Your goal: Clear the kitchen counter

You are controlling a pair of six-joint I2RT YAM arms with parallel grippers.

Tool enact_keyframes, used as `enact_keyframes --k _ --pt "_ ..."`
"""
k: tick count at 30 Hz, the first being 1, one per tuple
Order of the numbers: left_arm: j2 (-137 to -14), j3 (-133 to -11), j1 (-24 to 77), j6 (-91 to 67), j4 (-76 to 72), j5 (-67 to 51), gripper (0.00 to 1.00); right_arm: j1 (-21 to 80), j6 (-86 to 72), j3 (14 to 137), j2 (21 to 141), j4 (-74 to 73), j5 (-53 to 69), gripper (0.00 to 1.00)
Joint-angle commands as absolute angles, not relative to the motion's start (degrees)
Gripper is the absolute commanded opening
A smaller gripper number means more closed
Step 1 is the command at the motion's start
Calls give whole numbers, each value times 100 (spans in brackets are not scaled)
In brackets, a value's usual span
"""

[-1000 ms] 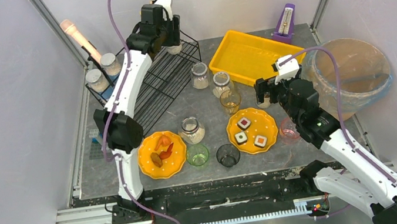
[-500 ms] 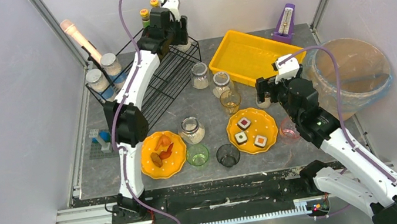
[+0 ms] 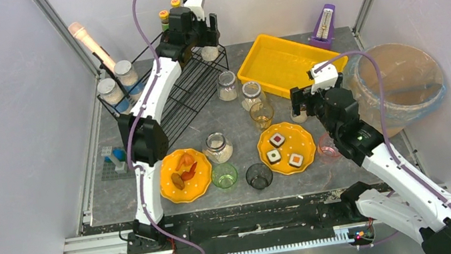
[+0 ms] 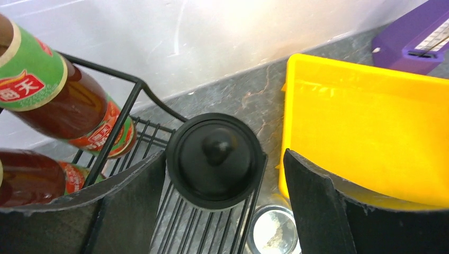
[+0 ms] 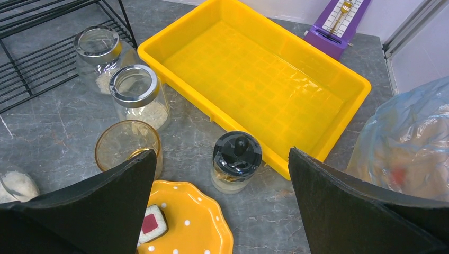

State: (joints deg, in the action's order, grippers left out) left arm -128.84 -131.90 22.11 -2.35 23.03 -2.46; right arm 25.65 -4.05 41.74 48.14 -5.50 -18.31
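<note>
The kitchen counter [image 3: 232,120] is a dark grey stone-look top crowded with jars, glasses and plates. My left gripper [image 3: 203,30] hangs over the far right corner of the black wire rack [image 3: 185,92]. It is open around a black-lidded jar [image 4: 214,159] standing on the top shelf, with the right finger [image 4: 323,206] clear of the jar. My right gripper [image 3: 301,103] is open above a second black-lidded jar [image 5: 236,159] that stands on the counter beside the yellow tray [image 5: 254,79]. Nothing is held by either gripper.
Sauce bottles [image 4: 58,100] fill the rack's back. Silver-lidded jars [image 3: 227,85] and an amber glass [image 3: 262,115] stand mid-counter. In front are two orange plates [image 3: 183,176] [image 3: 286,147], green [image 3: 224,176], dark [image 3: 258,176] and pink [image 3: 328,147] glasses. A bag-lined bin [image 3: 398,81] sits far right.
My left gripper has shifted right along the rack's top shelf and its jaws have widened off the black-lidded jar. The right arm has hardly moved.
</note>
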Motion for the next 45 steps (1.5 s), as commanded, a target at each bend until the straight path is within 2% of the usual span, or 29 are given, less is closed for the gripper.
enact_keyframes --k 1,4,7,14,20,26,34,45 --pt "-12920 -13138 2224 -566 1794 -534 87 2577 -372 4462 4832 -501 -1879 98" --pt "-12886 -13047 2231 -712 1720 -645 79 2576 -374 4456 4833 -502 -1879 98" --pt "-12858 -12965 2231 -864 1628 -801 79 2569 -393 4439 4834 -501 -1858 98" --pt "-12650 -12844 2203 -923 1633 -564 91 2580 -427 4445 4816 -526 -1878 98" --pt "-12053 -12538 2148 -869 1711 -370 93 2576 -511 4605 4979 -747 -2087 98" --pt "-11146 -12046 2159 -698 1989 -257 94 2551 -679 5095 5642 -1544 -2286 98" --pt "-9600 -10451 2284 -744 2083 -409 94 2248 -1133 5365 6552 -1829 -2201 97" --pt "-7534 -7194 3085 -839 1315 -229 94 1500 -1306 5244 7573 -1170 -1567 95"
